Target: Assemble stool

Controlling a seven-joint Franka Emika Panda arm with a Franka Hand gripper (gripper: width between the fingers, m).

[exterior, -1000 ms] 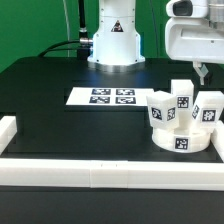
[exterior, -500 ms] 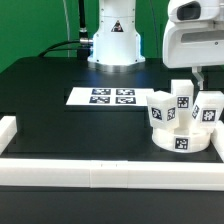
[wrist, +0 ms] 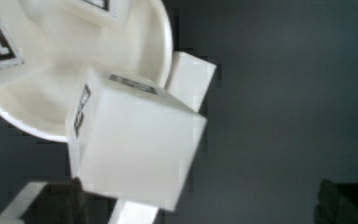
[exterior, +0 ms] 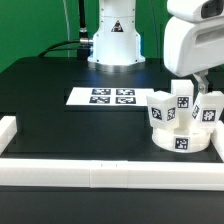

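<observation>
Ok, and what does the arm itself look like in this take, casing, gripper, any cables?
The arm is white with rounded, glossy casing and dark seams at the joints. A black cable runs in behind its base. The gripper sits under a boxy white hand with slim dark fingers. A warning triangle is visible on the arm's base.

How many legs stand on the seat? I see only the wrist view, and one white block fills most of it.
Observer: In the exterior view I count three legs, upright on the round seat.
Operator: Where is the marker board from there?
Observer: The marker board lies flat on the black table, apart from the seat, toward the exterior view's left.
Operator: What is near the seat at the front?
Observer: A long white rail runs along the table's near edge, just in front of the seat.
</observation>
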